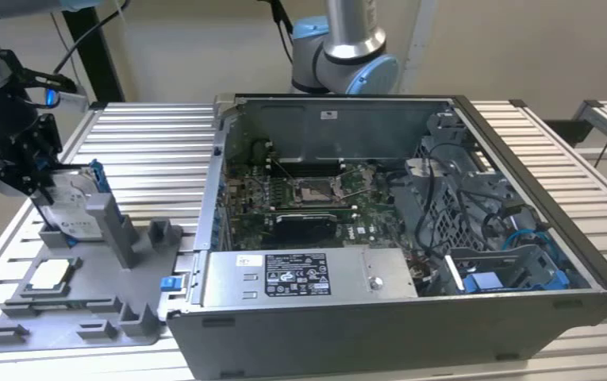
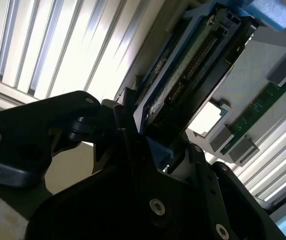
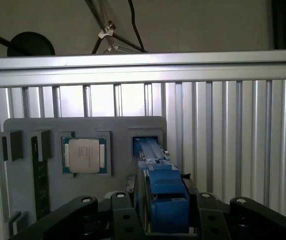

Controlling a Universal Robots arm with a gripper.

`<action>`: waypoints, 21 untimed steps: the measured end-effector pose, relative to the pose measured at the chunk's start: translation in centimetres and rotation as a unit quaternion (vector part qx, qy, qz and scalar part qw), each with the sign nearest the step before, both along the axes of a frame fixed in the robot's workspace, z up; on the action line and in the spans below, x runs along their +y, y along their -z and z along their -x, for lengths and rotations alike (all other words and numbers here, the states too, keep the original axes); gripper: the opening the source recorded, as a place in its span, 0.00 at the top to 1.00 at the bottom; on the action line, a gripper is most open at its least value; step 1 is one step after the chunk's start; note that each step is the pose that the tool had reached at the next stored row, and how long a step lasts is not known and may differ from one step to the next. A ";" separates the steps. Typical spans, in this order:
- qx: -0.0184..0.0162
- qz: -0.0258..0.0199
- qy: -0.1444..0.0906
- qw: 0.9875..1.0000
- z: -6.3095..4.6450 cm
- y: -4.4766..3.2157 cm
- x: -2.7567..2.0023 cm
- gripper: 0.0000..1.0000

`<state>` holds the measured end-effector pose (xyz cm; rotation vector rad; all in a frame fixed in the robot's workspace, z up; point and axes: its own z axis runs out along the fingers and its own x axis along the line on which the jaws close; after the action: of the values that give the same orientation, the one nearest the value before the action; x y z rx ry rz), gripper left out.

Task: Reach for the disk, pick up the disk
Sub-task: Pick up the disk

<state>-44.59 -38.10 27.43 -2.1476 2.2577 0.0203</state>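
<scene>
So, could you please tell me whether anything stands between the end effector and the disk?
Nothing visible does: the end effector sits right at the disk, which stands on edge in the grey holder.

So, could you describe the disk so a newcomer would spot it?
At the exterior view's left, beside the open computer case, lies a grey fixture plate. The disk stands upright on it at the end effector; unlike the flat chip, it has a blue bracket.
</scene>
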 end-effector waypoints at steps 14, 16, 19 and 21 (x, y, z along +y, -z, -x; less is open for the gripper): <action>0.000 0.000 0.000 1.000 0.0 0.02 0.00 1.00; 0.000 0.000 0.000 1.000 0.0 0.03 -0.01 1.00; 0.000 0.000 0.000 1.000 0.0 0.02 -0.01 1.00; 0.000 0.000 0.000 1.000 0.0 0.02 -0.01 1.00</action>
<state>-44.58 -38.11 27.41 -2.1476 2.2574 0.0205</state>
